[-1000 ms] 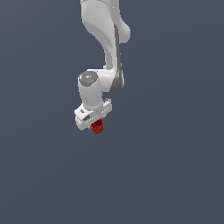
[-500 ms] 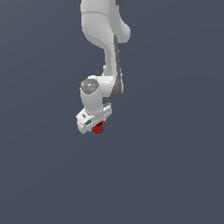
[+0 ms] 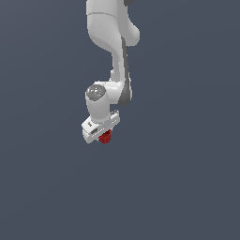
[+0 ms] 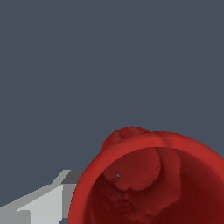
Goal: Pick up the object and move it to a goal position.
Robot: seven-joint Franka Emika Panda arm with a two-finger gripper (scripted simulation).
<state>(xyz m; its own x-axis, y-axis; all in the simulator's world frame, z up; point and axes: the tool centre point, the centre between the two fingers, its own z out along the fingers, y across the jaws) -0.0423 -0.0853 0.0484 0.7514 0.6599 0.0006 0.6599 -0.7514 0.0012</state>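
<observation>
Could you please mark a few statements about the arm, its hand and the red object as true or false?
1. The red object sits right under the white hand. True.
2. The object is blue. False: it is bright red.
3. In the wrist view the object shows a hollow inside. True.
4. The object is larger than the hand. False: in the exterior view it is much smaller.
5. The object lies far from the hand, at the exterior view's right edge. False: it is at the hand, near the middle of that view.
</observation>
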